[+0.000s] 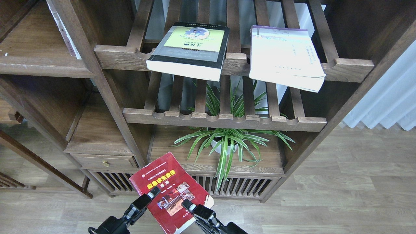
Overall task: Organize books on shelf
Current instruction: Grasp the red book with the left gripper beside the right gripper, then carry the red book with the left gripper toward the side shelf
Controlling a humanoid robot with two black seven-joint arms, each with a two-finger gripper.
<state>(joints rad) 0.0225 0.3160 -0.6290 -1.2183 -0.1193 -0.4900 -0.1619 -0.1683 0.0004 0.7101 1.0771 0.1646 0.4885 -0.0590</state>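
Observation:
The red book (169,191), with a yellow title and photos, is low in the head view, tilted, in front of the bookcase's bottom grille. My left gripper (170,197) is shut on it, at its left edge. The thick black-and-lime-green book (190,48) and the pale white book (284,57) lie flat on the upper slatted rack, both overhanging its front rail. The solid dark-brown shelf (42,66) is at the upper left, well above and left of the gripper. My right gripper is at the red book's right edge.
A potted spider plant (227,143) stands on the lower plank just right of the red book. A second slatted rack (224,122) hangs above it. A thin pale item (66,35) leans against the upright post (97,81). A small drawer (104,161) sits at lower left.

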